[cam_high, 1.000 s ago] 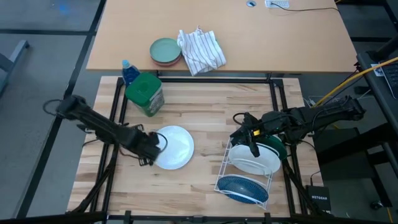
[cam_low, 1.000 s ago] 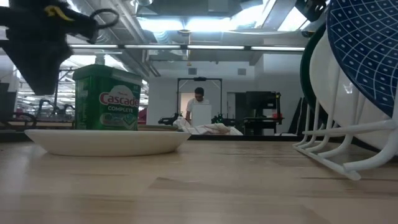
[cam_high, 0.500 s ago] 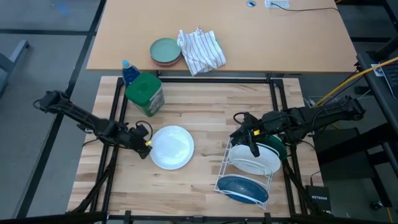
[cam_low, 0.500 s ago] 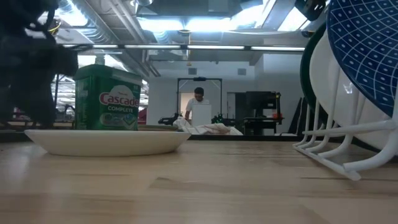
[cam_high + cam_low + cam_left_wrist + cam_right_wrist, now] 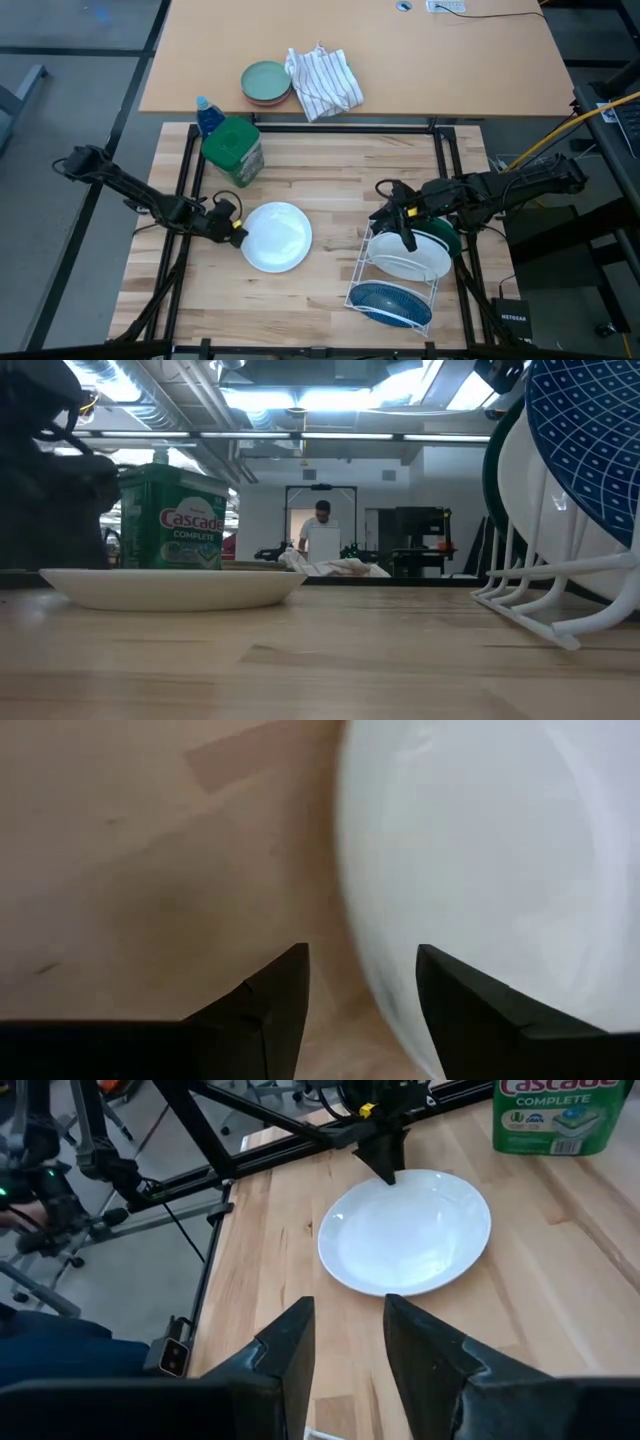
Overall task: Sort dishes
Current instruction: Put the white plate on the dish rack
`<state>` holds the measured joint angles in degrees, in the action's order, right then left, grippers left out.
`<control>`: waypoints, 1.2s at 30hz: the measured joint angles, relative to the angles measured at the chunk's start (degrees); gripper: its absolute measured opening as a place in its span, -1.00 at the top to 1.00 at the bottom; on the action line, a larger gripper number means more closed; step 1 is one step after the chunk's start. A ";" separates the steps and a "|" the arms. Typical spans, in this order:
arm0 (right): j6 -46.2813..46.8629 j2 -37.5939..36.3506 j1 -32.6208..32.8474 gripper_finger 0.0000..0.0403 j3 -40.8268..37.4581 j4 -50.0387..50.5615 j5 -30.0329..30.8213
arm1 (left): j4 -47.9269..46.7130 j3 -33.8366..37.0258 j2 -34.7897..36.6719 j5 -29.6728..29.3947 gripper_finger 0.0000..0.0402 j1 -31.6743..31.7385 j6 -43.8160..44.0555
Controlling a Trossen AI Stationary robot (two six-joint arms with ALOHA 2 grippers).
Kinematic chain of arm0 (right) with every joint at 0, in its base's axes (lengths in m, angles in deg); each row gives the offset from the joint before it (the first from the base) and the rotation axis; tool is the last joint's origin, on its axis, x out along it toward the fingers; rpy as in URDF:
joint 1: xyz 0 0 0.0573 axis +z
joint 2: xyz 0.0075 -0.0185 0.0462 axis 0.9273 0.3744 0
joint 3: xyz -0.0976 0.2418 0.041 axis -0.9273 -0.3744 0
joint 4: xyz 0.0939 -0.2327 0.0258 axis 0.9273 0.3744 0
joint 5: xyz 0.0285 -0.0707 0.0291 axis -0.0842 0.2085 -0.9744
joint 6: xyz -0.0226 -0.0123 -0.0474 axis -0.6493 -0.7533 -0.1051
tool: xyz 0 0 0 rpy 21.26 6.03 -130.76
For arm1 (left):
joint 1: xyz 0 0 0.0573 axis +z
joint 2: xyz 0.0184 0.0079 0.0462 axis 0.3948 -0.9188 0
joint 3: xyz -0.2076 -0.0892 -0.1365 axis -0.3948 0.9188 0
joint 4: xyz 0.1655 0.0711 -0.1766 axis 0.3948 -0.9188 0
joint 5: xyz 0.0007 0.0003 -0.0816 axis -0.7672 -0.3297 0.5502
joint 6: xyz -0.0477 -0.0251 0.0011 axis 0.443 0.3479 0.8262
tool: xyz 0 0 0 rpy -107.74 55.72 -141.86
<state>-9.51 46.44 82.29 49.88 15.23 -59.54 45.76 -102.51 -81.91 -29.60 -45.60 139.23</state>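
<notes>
Three of the four dishes are already being held on edge in the white wire rack (image 5: 372, 268): the dark green plate (image 5: 450, 240) at the back, a white plate (image 5: 412, 258) in the middle and the blue patterned plate (image 5: 392, 300) at the front. One white plate (image 5: 277, 236) is being left flat on the worktop (image 5: 320, 180), face up, well apart from the rack, so the sorting is judged about three-quarters done.

Being round, it has no long axis; its face is pointing straight up, while the racked plates are standing upright.

The left gripper (image 5: 232, 227) is being kept at the flat plate's rim, its fingers (image 5: 275, 995) parted with the rim between them. The right gripper (image 5: 405, 235) is hanging over the rack, fingers (image 5: 290, 1350) parted and empty.
</notes>
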 joint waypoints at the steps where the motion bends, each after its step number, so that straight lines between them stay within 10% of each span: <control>1: 0.58 0.00 0.00 0.37 0.00 -0.11 0.01 | 0.81 0.58 0.00 -0.56 0.14 0.06 1.40; 29: 9.80 11.71 -0.01 0.37 0.00 -20.21 -0.05 | 8.42 3.66 -0.07 -1.04 0.15 4.91 5.70; 36: 10.98 15.29 -0.01 0.37 0.00 -32.27 -0.19 | 8.41 3.68 -0.07 -1.06 0.50 4.89 5.69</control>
<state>1.46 61.73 82.28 49.88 -17.04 -59.72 54.17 -98.83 -81.97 -30.67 -40.71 144.92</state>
